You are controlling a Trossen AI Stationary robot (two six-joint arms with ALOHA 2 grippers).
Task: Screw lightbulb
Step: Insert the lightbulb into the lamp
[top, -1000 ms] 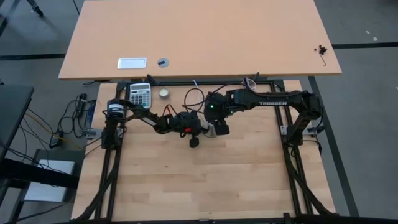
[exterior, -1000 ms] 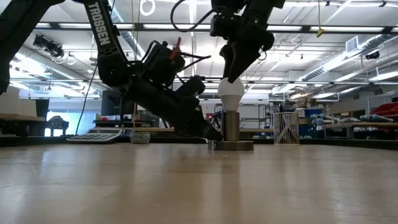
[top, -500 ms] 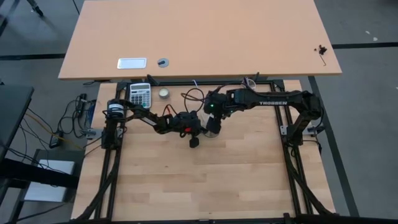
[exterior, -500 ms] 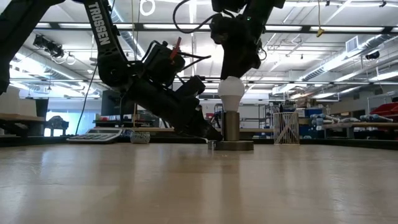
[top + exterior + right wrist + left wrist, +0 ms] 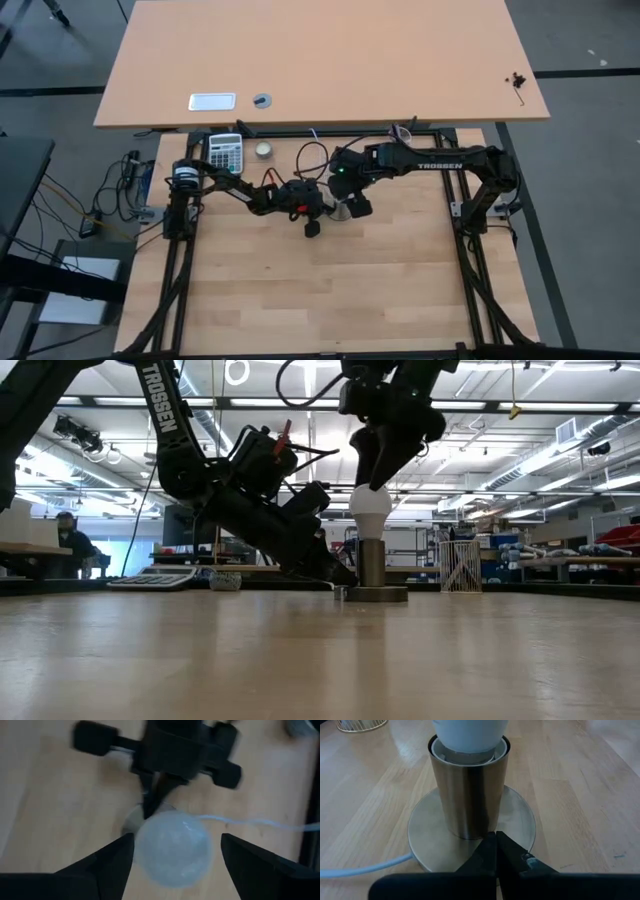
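The work sits toward the far middle of the slatted wooden table (image 5: 330, 290), whose whole near half lies bare and open, while a black frame rail runs along its far edge and down both sides; a larger tan desk (image 5: 330, 60) stands beyond that rail. Along the far left edge rest a calculator (image 5: 226, 152) and a small round tin (image 5: 263, 150), well apart from the arms. The word TROSSEN reads in white on the right arm in the high view and on the other arm in the low view. The lightbulb (image 5: 370, 512) stands upright in the metal socket (image 5: 372, 565), long axis vertical, globe up and screw end down inside the cylinder, whose round base carries a thin white cord (image 5: 365, 868). The right gripper (image 5: 172, 852) hangs directly above the globe, fingers released and spread to either side without clasping it. The left gripper (image 5: 496, 851) is clenched with its tips pressed on the base plate's rim
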